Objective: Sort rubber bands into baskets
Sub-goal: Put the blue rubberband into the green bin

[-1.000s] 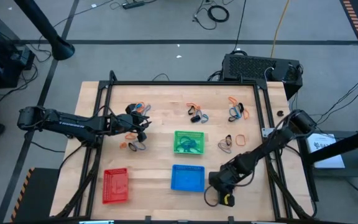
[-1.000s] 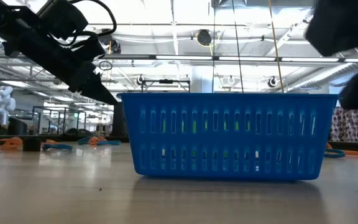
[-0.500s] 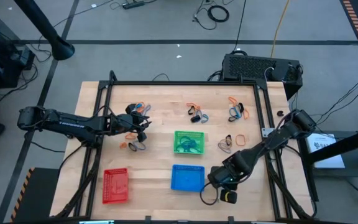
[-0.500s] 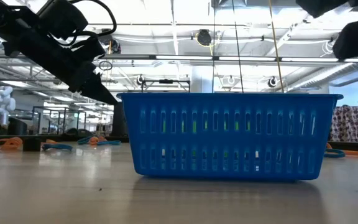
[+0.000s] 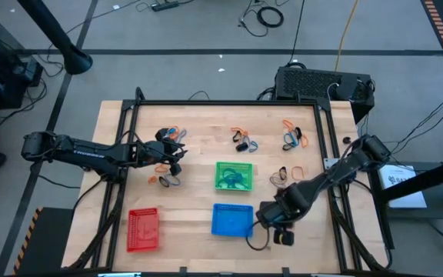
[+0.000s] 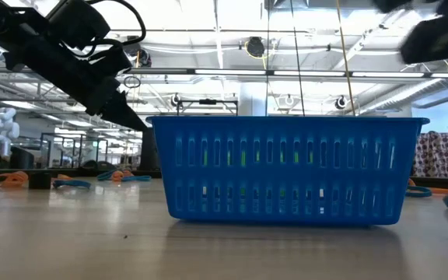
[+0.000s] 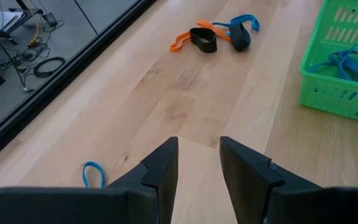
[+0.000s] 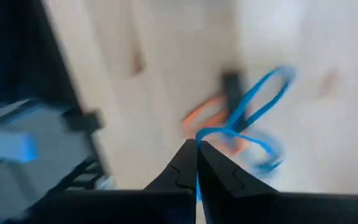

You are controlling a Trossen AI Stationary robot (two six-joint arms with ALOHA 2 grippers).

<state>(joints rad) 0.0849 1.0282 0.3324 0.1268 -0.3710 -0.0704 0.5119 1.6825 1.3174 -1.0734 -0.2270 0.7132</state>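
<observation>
Blue rubber band (image 8: 253, 109) is what we see pinched in the right gripper (image 5: 261, 218), fingers squeezed together on it, the loop dangling past the tips in the wrist view. That gripper sits just beside the blue basket (image 5: 231, 220), on its right. We've got the green basket (image 5: 233, 175) mid-table with blue bands inside, and the red basket (image 5: 143, 228) off toward the left front. Loose rubber bands (image 5: 242, 139) in orange, blue and black lie in clumps further back on the wooden table (image 5: 198, 123). Over on the left, the left gripper (image 5: 180, 158) hangs over the wood with its fingers apart, nothing between them.
</observation>
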